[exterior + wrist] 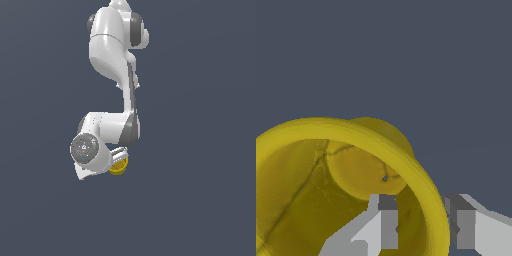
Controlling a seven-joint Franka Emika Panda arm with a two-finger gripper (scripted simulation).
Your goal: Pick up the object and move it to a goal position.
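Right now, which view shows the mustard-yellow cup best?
The wrist view: the round-rimmed mustard-yellow cup takes up its lower left, one gripper finger inside the wall, one outside. In the exterior view only a yellow sliver shows under the arm.

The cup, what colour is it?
Mustard yellow, inside and out; the cup shows best in the wrist view.

The small mustard-yellow round-rimmed cup [331, 190] sits under the white arm's gripper [423, 227], one finger [387, 220] inside its rim, the other [463, 225] just outside its wall.
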